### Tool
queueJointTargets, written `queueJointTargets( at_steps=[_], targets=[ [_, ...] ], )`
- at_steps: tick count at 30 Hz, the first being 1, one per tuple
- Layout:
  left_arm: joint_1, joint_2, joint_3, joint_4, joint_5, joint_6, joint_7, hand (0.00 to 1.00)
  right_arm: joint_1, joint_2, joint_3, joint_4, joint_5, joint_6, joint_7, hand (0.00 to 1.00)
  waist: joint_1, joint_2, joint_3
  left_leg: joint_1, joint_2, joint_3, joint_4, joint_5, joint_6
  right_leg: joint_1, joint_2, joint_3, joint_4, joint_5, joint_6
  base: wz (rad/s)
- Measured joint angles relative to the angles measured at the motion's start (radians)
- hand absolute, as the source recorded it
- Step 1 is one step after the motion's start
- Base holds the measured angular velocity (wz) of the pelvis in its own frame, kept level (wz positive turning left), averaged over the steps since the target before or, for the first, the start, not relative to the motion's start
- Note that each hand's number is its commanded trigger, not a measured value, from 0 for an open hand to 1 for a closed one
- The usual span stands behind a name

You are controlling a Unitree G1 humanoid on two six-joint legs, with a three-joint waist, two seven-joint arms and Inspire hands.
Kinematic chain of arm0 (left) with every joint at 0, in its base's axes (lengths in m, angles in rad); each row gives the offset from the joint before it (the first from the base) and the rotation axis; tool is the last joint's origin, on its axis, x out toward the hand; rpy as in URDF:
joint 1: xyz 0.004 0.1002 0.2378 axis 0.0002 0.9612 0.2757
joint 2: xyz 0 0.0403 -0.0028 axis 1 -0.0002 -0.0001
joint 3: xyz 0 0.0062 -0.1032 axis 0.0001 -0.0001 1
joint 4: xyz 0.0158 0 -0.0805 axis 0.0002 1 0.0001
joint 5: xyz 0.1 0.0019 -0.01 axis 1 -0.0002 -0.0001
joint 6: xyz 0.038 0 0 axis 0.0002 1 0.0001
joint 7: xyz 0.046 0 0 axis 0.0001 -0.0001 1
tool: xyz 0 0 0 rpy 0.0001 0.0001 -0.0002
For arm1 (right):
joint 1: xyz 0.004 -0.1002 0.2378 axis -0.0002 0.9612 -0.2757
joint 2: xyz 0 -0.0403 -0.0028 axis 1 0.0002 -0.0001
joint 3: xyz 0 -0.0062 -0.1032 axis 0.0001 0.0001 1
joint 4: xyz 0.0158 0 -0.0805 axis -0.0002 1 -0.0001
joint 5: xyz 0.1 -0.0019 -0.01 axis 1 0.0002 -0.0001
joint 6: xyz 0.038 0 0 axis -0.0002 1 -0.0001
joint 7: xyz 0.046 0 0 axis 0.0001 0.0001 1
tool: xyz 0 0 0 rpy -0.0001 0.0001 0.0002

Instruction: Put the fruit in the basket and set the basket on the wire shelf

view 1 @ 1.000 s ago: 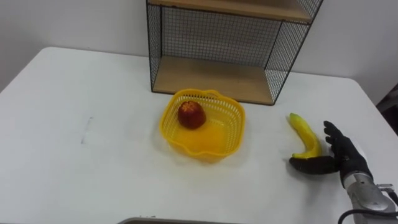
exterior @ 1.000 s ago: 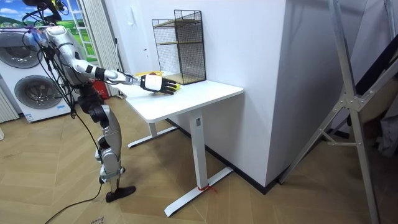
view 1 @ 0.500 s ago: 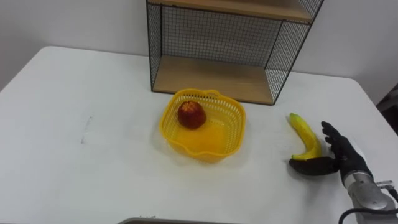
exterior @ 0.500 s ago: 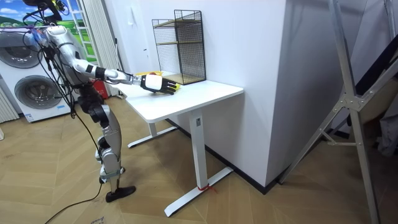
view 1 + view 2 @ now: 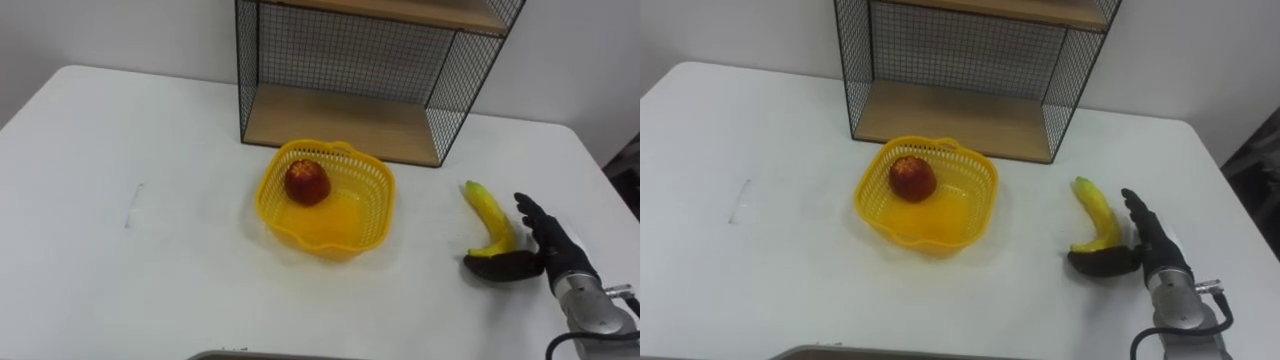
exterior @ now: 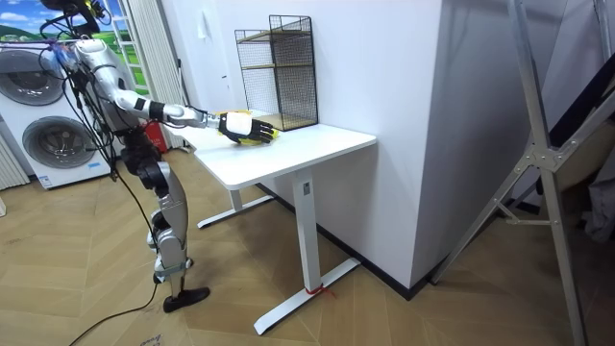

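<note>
head stereo pair looks down close on table (image 5: 100,270) + wire shelf (image 5: 345,120); far room cam shares both.

No legible text or labels anywhere

Your R hand (image 5: 550,250) has turned a bit beside the banana (image 5: 488,214) by the counter (image 5: 120,290)'s right edge, fingers (image 5: 530,213) still near its side. Head cam also shifted slightly.

The wire shelf (image 5: 340,125) loses its upper part to the eye views' top edge. The near end of the banana (image 5: 487,212) is right against the thumb of the right robot hand (image 5: 553,252), whose forearm runs out at the bottom edge, as does the near side of the surface (image 5: 150,270).
</note>
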Motion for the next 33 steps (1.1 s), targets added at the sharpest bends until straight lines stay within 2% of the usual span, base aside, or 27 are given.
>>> queueJointTargets(
  at_steps=[3,4,5,6,11,13,19,24,33],
  targets=[
    [-0.002,0.005,0.0,-0.001,0.0,0.001,-0.003,0.0,0.001,0.0,0.004,-0.028,-0.054,0.009,0.002,0.02,-0.001,0.0,-0.0001,-0.006,0.0,-0.001,0.003,0.0,0.0,-0.004,0.0,-0.001,0.001,0.0,0.0,0.0],
    [-0.002,0.007,0.0,-0.001,0.0,0.001,-0.004,0.0,0.001,0.0,0.006,-0.035,-0.065,0.012,0.002,0.28,-0.001,0.001,-0.0003,-0.006,0.0,-0.002,0.004,0.0,0.0,-0.003,0.0,-0.001,0.001,0.0,0.0,0.0],
    [-0.001,0.009,0.0,-0.001,0.0,0.001,-0.006,0.0,0.001,0.0,0.007,-0.04,-0.081,0.014,0.003,0.91,0.0,0.001,-0.0006,-0.006,0.0,-0.002,0.004,0.0,0.0,-0.003,0.0,-0.001,0.001,0.0,0.0,0.0],
    [0.0,0.01,0.0,-0.001,0.0,0.001,-0.007,0.0,0.001,0.0,0.007,-0.043,-0.09,0.014,0.004,1.0,0.0,0.001,-0.0007,-0.006,0.0,-0.002,0.004,0.0,0.0,-0.003,0.0,-0.001,0.001,0.0,0.0,0.0],
    [0.003,0.011,0.0,-0.001,-0.008,0.001,-0.003,0.0,0.001,-0.001,0.029,-0.058,-0.142,0.022,0.01,1.0,-0.002,0.004,-0.0023,-0.005,0.0,-0.013,0.013,0.0,0.0,0.003,0.0,-0.01,0.005,0.001,-0.002,0.04],
    [0.0,0.01,-0.002,-0.001,-0.008,0.0,-0.002,0.0,0.002,-0.002,0.048,-0.058,-0.197,0.024,-0.018,1.0,-0.001,0.007,-0.0033,-0.004,0.0,-0.015,0.014,0.0,0.0,0.011,-0.001,-0.014,0.007,0.002,-0.002,0.07],
    [-0.005,0.01,-0.023,-0.002,0.0,0.0,-0.002,0.0,0.001,-0.007,0.072,-0.049,-0.289,0.057,-0.071,1.0,0.015,0.01,-0.0054,-0.006,0.0,-0.021,0.022,-0.001,0.001,0.01,-0.001,-0.016,0.003,0.002,-0.003,0.02],
    [-0.004,0.011,-0.022,-0.013,0.0,0.001,-0.003,0.0,-0.002,-0.017,0.073,-0.048,-0.3,0.08,-0.095,1.0,0.03,0.007,-0.0058,-0.006,0.0,-0.021,0.022,-0.001,0.001,0.011,-0.001,-0.016,0.002,0.002,-0.002,0.0],
    [-0.01,0.011,-0.022,-0.013,0.0,-0.001,-0.001,0.0,-0.004,-0.019,0.063,-0.055,-0.297,0.079,-0.121,1.0,0.026,0.007,-0.006,-0.005,0.0,-0.023,0.019,-0.001,0.001,0.013,0.0,-0.016,0.002,0.002,-0.002,0.0]
  ],
)
